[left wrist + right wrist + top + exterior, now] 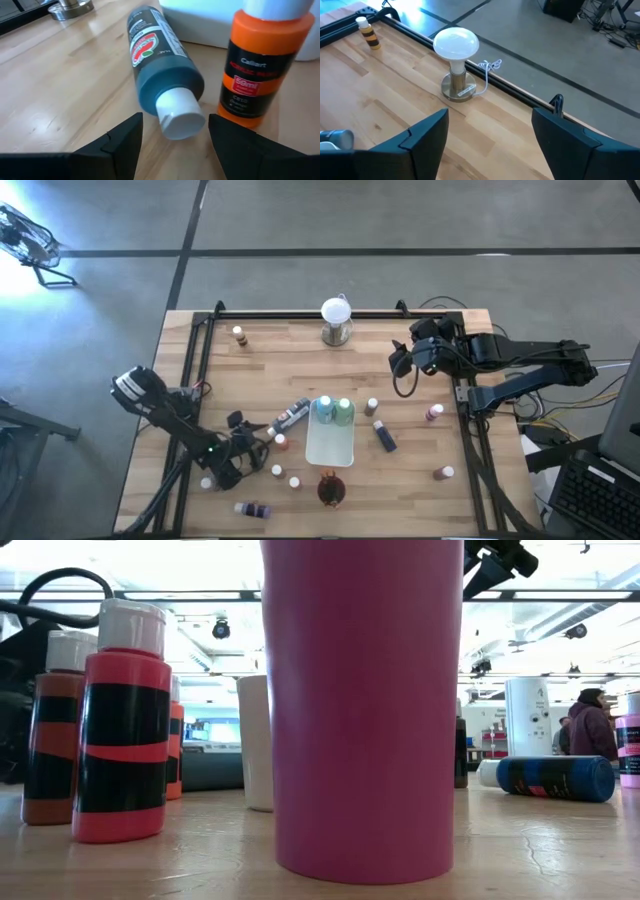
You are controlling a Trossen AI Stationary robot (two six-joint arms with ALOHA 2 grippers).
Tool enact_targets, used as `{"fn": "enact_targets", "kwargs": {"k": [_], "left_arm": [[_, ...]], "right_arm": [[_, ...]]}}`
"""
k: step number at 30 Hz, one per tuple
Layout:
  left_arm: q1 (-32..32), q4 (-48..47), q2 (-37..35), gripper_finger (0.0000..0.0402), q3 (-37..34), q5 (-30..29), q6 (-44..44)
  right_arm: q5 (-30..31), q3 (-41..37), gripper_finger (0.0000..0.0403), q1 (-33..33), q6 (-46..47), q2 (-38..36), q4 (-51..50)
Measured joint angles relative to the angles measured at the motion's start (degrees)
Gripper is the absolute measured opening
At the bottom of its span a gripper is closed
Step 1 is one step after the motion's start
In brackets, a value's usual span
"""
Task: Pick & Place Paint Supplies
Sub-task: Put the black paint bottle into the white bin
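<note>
Left wrist view: a dark grey bottle is seen lying on its side, white cap toward the spread, empty left gripper, beside an upright orange bottle. The right gripper is held open above bare wood near the table's far edge.
</note>
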Motion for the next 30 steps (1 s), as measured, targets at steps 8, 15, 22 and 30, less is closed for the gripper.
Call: {"fn": "enact_targets", "kwargs": {"k": [8, 15, 22, 30], "left_arm": [[1.4, 1.3, 0.0, 0.0232, 0.0, 0.5, 3.1], [3.1, 1.8, 0.0, 0.0232, 0.4, 1.8, 4.4], [3.5, 2.4, -0.1, 0.0232, 1.5, 4.0, 8.8], [3.6, 2.7, -0.1, 0.0232, 2.0, 3.0, 9.6]], "right_arm": [[1.4, -0.2, 0.0265, 0.0, -0.2, 0.0, 0.0], [1.8, -0.6, 0.0239, 0.0, -0.2, 0.0, -0.1], [3.0, -1.3, 0.0227, 0.0, -0.2, 0.0, -0.1], [3.0, -1.4, 0.0239, 0.0, -0.2, 0.0, -0.1]]}}
